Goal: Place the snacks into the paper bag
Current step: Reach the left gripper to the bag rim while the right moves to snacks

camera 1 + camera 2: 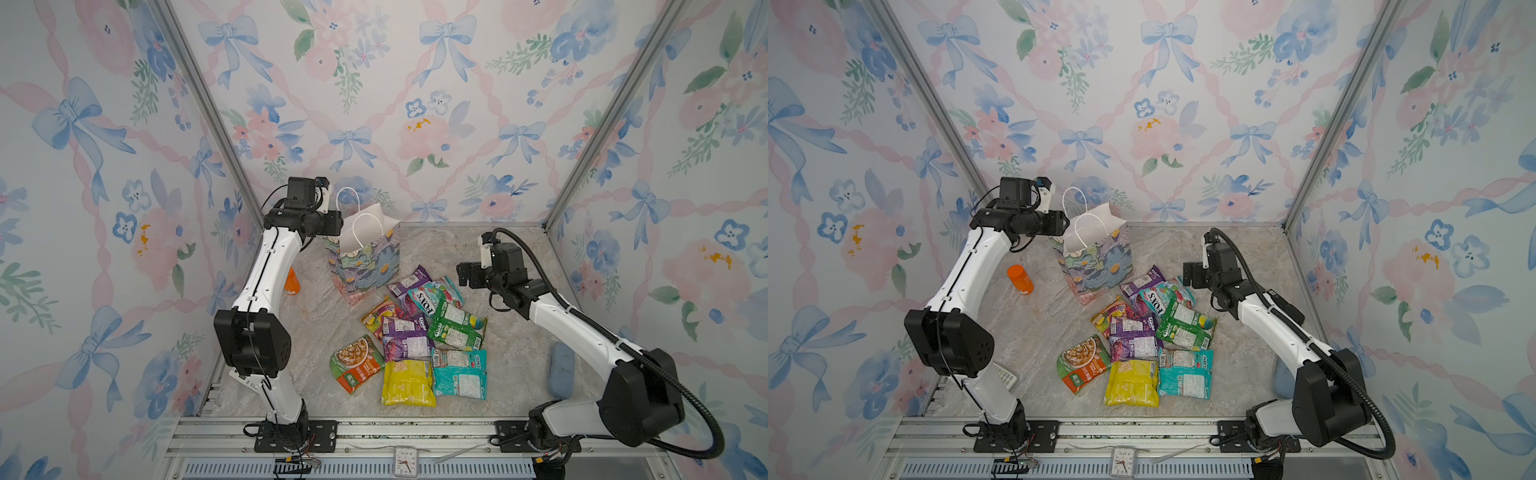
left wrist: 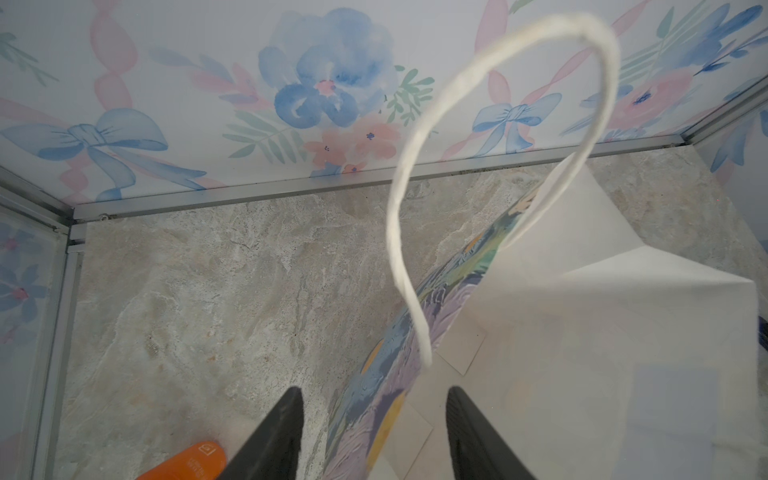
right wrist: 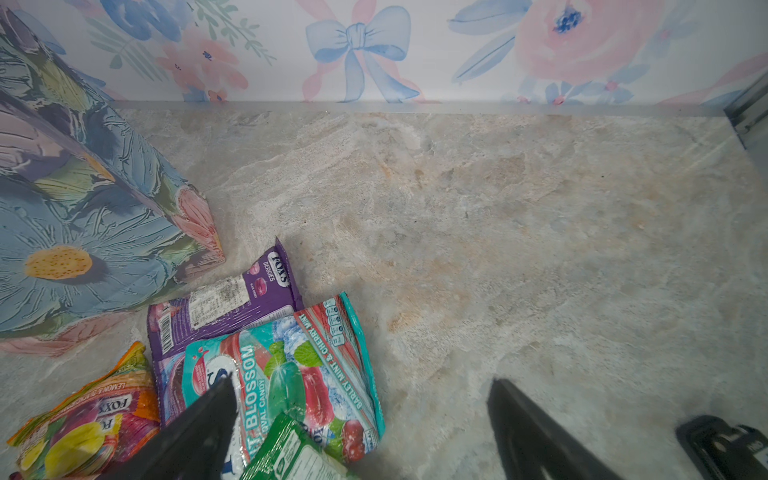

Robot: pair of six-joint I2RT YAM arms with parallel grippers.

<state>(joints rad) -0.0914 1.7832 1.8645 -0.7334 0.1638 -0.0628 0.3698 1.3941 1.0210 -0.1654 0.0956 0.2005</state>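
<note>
the paper bag (image 1: 368,266) stands upright near the far edge of the tabletop (image 1: 490,249), left of middle, mouth open. the snacks (image 1: 409,332) lie in an overlapping heap from the bag's foot toward the near edge. the left gripper (image 2: 374,390) has its jaws apart astride the bag's rim. the right gripper (image 3: 365,379) hangs spread wide over the packets nearest the bag, gripping nothing.

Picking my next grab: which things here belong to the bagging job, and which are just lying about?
Job: snack packets heaped on the table; upright paper bag.

Lying about: orange bottle; blue case; clock at the front rail.
</note>
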